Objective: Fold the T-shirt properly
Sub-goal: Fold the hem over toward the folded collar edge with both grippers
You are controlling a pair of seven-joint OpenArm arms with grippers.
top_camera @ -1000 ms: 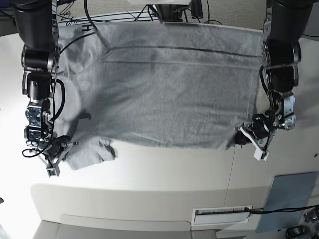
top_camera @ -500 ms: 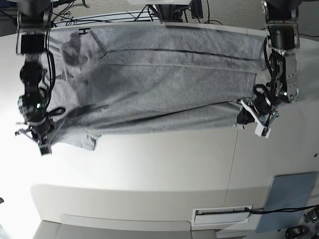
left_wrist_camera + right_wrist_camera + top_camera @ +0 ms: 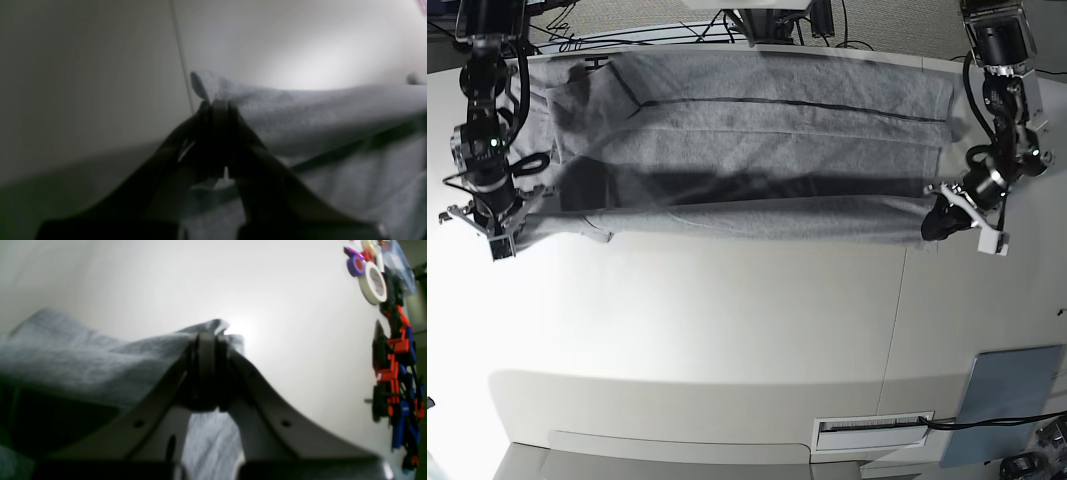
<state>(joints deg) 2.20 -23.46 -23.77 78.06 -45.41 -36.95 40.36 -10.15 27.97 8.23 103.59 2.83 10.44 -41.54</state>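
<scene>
Looking through the left wrist camera, the left tool [image 3: 217,106] is pinching shut on one corner of the grey T-shirt [image 3: 317,113]. From the tool the cloth is running off to the right of this picture, and the pale surface [image 3: 83,66] is lying bare on the other side.

Looking through the right wrist camera, the right tool [image 3: 208,340] is also squeezing shut on a corner of the T-shirt [image 3: 83,360]. Here the cloth is running off to the left.

Looking from the base camera, the T-shirt [image 3: 767,130] is lying across the far part of the surface [image 3: 727,330], long side going from left to right. The right tool [image 3: 492,225] is holding the near edge at the picture's left end, and the left tool [image 3: 947,215] is holding it at the right end. That edge is hanging stretched between them, above the rest of the shirt. The flat part is lying past both tools, toward the far side, so the fold is probably going that way. Each arm is sitting nearest its own end.
</scene>
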